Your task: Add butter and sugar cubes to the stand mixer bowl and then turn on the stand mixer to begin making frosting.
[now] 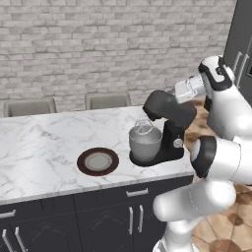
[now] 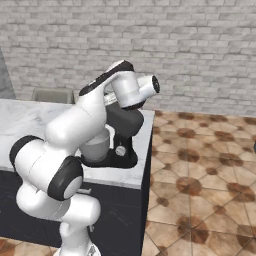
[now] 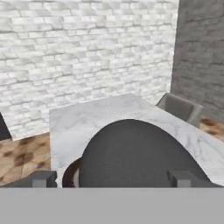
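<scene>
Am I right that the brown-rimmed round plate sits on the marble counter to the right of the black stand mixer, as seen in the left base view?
Not quite: the brown-rimmed round plate sits on the marble counter to the left of the black stand mixer, not the right. The left base view shows it beside the mixer's grey metal bowl, apart from the base.

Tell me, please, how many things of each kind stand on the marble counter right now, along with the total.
Stand mixer: 1
Stand mixer bowl, grey metal, on the mixer's base: 1
Plate, dark-rimmed: 1
Total: 3
</scene>
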Available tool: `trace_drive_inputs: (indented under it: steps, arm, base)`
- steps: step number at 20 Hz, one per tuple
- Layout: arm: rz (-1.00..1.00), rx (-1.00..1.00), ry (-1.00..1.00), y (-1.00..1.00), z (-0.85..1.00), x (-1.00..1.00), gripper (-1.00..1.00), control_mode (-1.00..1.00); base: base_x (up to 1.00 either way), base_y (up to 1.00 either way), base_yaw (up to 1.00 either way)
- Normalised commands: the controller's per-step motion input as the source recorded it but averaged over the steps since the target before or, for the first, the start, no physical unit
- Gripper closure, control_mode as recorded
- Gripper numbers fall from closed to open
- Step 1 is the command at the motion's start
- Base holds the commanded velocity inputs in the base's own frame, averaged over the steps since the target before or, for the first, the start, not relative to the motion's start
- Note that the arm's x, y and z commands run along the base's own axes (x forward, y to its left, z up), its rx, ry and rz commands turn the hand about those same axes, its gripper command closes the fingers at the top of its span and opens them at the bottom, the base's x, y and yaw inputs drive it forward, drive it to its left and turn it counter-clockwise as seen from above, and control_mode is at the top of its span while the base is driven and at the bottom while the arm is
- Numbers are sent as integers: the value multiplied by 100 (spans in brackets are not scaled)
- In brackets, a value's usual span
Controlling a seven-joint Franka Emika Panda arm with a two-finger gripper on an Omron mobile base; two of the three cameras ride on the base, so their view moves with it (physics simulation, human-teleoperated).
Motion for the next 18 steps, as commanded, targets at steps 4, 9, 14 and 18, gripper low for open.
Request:
trace_drive_inputs:
  steps: [4,9,14,18]
  arm:
    - [-2,-45,31,100,-63,4,-100,-100]
    - [-8,-47,43,100,-92,24,-100,-100]
    - [-10,-38,54,87,-100,36,-100,-100]
    - [-16,-29,48,36,-100,4,-100,-100]
  base:
    - [0,0,0]
    - [0,0,0]
    - [0,0,0]
    - [0,0,0]
